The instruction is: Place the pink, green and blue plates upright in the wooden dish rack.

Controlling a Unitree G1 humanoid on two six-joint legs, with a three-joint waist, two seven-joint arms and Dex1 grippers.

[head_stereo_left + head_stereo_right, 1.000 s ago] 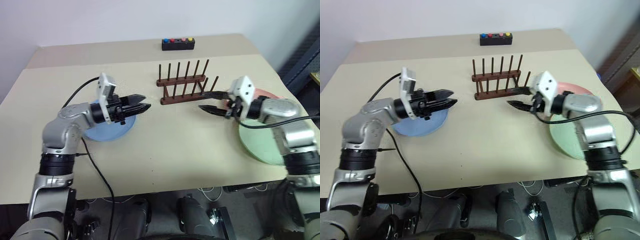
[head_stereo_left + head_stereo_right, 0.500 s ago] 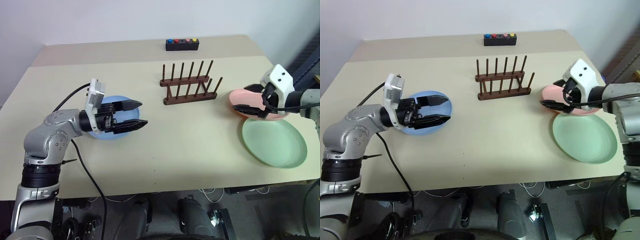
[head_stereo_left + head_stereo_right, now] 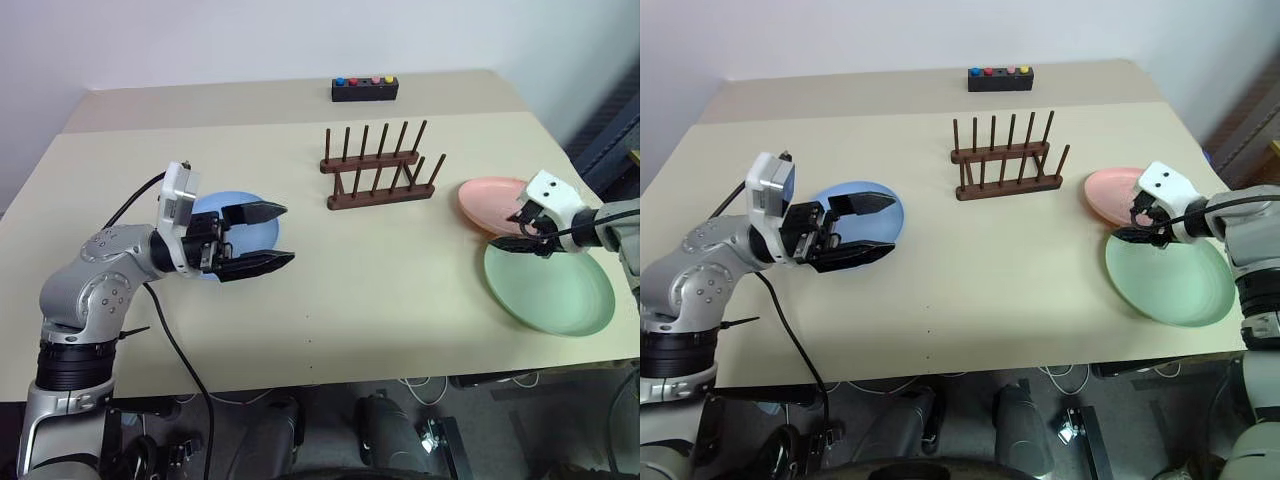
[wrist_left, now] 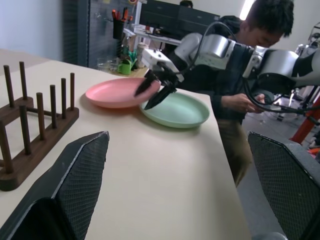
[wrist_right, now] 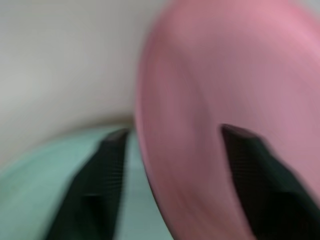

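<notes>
- Left gripper (image 3: pixel 258 237), in the left eye view, hangs with its two black fingers spread wide and nothing between them, well above the right part of the blue plate (image 3: pixel 205 208); that plate lies flat on the table (image 3: pixel 380 290) at the left; the wooden dish rack (image 3: pixel 380 170) stands far of centre with every slot bare.
- Right eye view: right gripper (image 3: pixel 1137 225) is tipped down at the spot where the near rim of the pink plate (image 3: pixel 1112 192) meets the far rim of the green plate (image 3: pixel 1170 280); both plates lie flat at the right, the pink one just overlapping or touching the green; a small black box with coloured buttons (image 3: pixel 1000 77) sits at the far edge.
- Left wrist view: the left arm's own fingers (image 4: pixel 75 175) stand far apart; across the table the right gripper's tips straddle the pink rim, partly open; whether they pinch it I cannot tell; a person stands beyond the table's right edge.
- Right wrist view: the pink rim runs between the two dark fingers (image 5: pixel 107 170); no firm clamp can be made out.
- Progress, as I judge it: no plate is racked yet; all three remain to be lifted and stood between the pegs; the pink one looks to be first.
</notes>
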